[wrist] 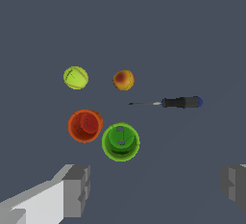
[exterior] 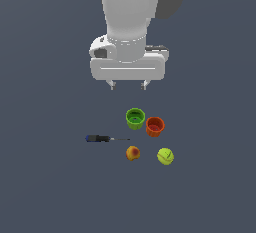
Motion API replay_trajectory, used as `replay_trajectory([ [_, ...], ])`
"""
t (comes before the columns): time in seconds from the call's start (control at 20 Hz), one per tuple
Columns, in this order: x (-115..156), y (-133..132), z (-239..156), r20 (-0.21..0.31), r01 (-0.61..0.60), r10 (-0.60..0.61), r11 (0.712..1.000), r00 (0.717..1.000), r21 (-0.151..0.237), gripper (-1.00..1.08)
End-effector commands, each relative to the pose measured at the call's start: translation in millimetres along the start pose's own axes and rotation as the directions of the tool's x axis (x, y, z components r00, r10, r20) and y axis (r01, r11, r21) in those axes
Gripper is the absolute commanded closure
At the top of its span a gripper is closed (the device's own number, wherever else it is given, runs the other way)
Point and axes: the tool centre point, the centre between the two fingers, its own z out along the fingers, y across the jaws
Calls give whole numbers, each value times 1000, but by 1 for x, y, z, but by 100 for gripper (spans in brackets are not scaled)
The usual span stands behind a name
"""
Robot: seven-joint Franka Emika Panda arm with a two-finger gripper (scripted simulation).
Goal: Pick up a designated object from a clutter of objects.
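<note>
Here a white robot arm hangs over a flat dark grey-blue bench (exterior: pixel 45 187), seen from an outside camera and from a camera on the wrist. The arm's pincer (exterior: pixel 128 84) points downward, its two short fingertips spread wide apart and holding nothing. It sits above the cluster of small objects, touching none of them.

The slim screwdriver with a dark blue-black handle and a thin grey metal shaft (exterior: pixel 102 138) lies flat on the bench, on its own at the exterior view's left of the group. Its handle points away from the other objects and its shaft tip points toward them. Nothing touches it.

At the exterior view's right of the screwdriver stand two small cups, both upright and open at the top. The bright green round cup (exterior: pixel 135 118) is closest to the arm, and the orange-red round cup (exterior: pixel 155 126) sits just beside it, their rims nearly meeting.

Farther from the arm rest two balls, set apart from each other. The orange-red fruit-like ball with a yellowish patch (exterior: pixel 132 153) lies near the screwdriver's tip. The yellow-green tennis ball with a curved seam (exterior: pixel 165 156) lies at the exterior view's right of it.

In the wrist view, the two grey fingers (wrist: pixel 77 189) appear at the picture's edges, well separated, with the green cup nearest them.
</note>
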Motion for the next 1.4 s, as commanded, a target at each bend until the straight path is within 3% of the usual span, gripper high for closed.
replay_trajectory([
  [0.0, 0, 0, 0, 0, 0, 0, 1000, 1000, 0, -92],
  [0.7, 0, -1, -7, -16, 43, -44, 999, 999, -23, -92],
  [1.35, 14, 8, 24, -12, -152, 152, 988, 988, -6, -92],
])
